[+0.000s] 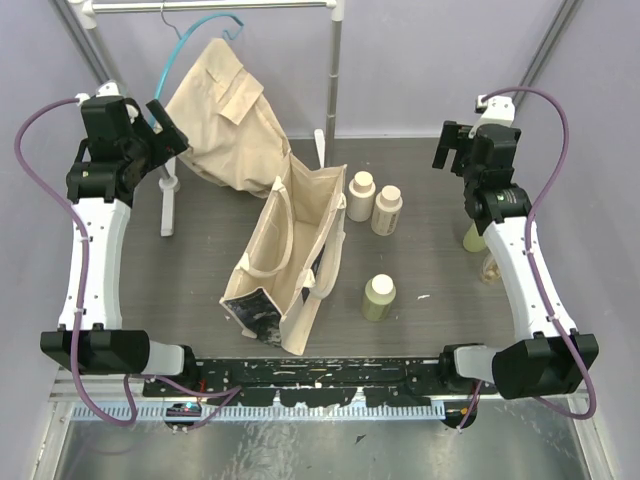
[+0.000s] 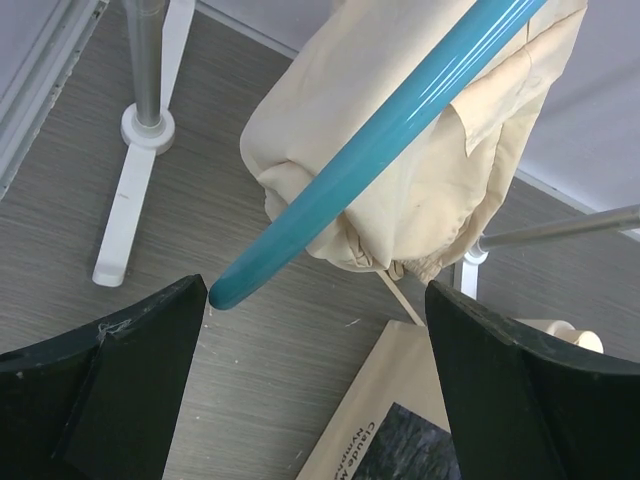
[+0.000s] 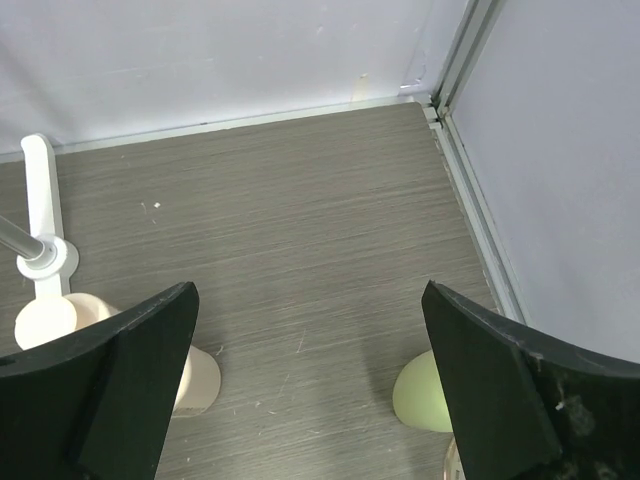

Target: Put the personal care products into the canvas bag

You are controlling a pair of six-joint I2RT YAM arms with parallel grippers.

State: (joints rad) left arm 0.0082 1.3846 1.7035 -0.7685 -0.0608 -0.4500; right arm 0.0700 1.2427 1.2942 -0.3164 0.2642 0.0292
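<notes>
**Both pincers being held released, clear of the bottles**

The canvas bag is being kept upright on the bench, mouth open. Two cream bottles are being left just right of the bag's far end, and a yellow-green bottle right of its near end. Well right of the bag, a second yellow-green bottle and an amber bottle are being partly hidden by the right arm. The left pincer is being held released, far-left of the bag, by the teal hanger. The right pincer is being held released, far-right of the bag, nothing grasped.
</notes>
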